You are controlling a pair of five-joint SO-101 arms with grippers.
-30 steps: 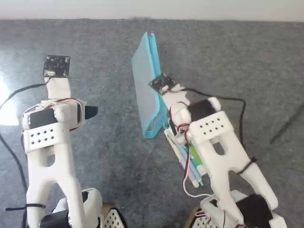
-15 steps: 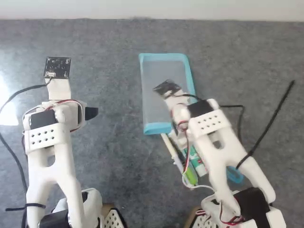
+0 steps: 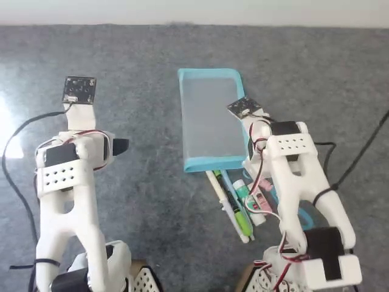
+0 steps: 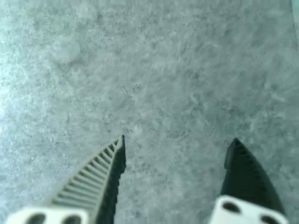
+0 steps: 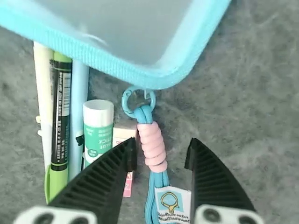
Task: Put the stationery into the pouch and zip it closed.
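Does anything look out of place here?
Nothing looks damaged or spilled. The pens and glue stick lie outside the pouch, bunched against its edge. A beaded strap lies between the right gripper's open jaws.

The table [image 3: 146, 55] was lit brightly and evenly. A pale patch of glare was seen at its left edge in the high view. Only a faint, soft shadow was cast under the edge of the pouch [image 5: 140, 28].

Stationery [image 3: 241, 219] partly beneath right arm [image 3: 292, 176]
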